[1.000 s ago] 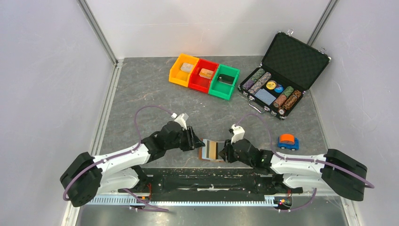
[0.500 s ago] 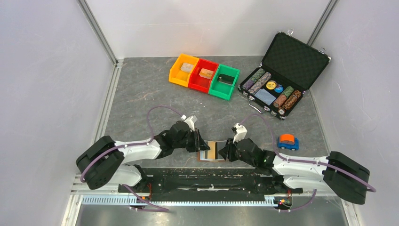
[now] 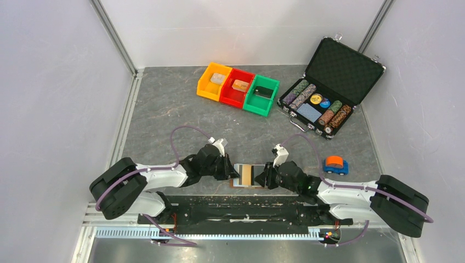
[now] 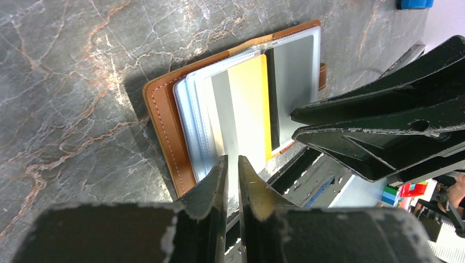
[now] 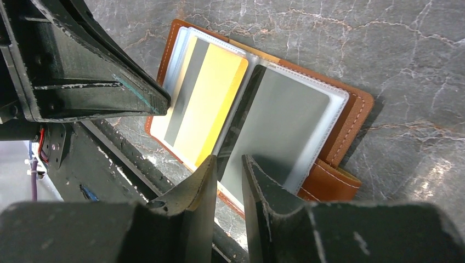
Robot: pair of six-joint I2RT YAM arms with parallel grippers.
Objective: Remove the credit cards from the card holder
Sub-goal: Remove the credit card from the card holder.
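The brown leather card holder [image 3: 256, 169] lies open on the table near the front edge, between my two grippers. A credit card [image 4: 249, 104], yellow with a grey stripe, lies on its left page; it also shows in the right wrist view [image 5: 211, 98]. The right page is a pale grey pocket [image 5: 285, 126]. My left gripper [image 4: 233, 164] is shut to a narrow slit, tips at the card's near edge. My right gripper [image 5: 229, 164] is nearly shut over the right pocket's near edge. Neither visibly pinches anything.
Orange [image 3: 214, 81], red [image 3: 237, 87] and green [image 3: 262, 94] bins stand at the back. An open black chip case [image 3: 323, 87] is at the back right. A blue and orange toy car [image 3: 335, 164] sits behind the right arm. The black base rail [image 3: 241, 205] runs just below the holder.
My left arm has folded lower and its gripper has come down onto the holder's left page. The right gripper has barely moved. The card's pale and yellow face shows more.
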